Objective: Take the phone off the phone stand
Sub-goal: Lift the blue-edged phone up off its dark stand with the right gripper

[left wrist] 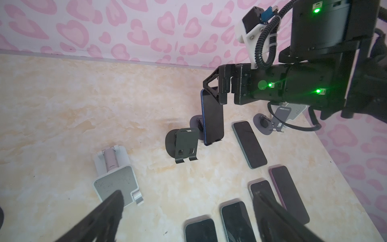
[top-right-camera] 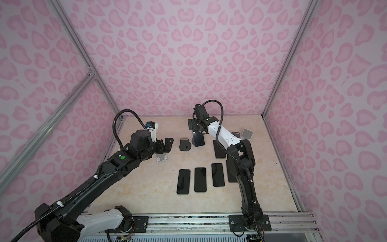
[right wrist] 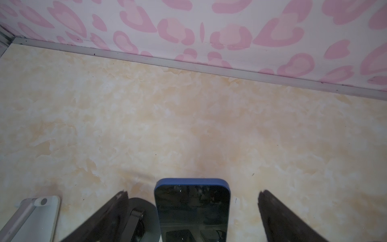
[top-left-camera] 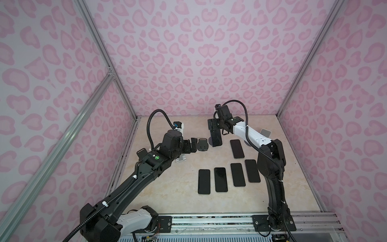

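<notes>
Cream, marble-veined tabletop (top-left-camera: 163, 188) under us, pink blotchy walls (top-left-camera: 188, 52) all round, and there is the phone (top-left-camera: 216, 137): a slab of glossy black glass with rounded corners and a blue rim, leaning nearly upright in the phone stand (left wrist: 194, 123). We can see that stand's flat round foot and the small hooked lip catching the phone's lower edge.

Over the phone's top edge hangs the right tool (right wrist: 193, 191), its matte black wedge-shaped fingers (right wrist: 117, 211) spread wide, one either side of the glass. Bare tabletop shows in both gaps, so we call it straddling, not gripping.

Now the left tool (top-left-camera: 193, 144): fingers apart as well, hovering on the left arm's side of the phone stand. It is close by an empty dark stand (top-left-camera: 202, 145) of bent sheet metal with two curled hooks and a disc foot, which sits just beside the phone stand. Farther out on that same side we spot a white stand (left wrist: 116, 178), a speckled rectangular plate on a pinkish cylindrical hinge.

On the right arm's side of the phone stand, a lone flat phone (top-left-camera: 237, 148) lies screen up, and beyond it a grey stand (top-left-camera: 265, 133) is partly hidden. Toward the arm bases from the phone stand, a row of four phones (top-left-camera: 221, 179) lies flat, dark and shiny.
</notes>
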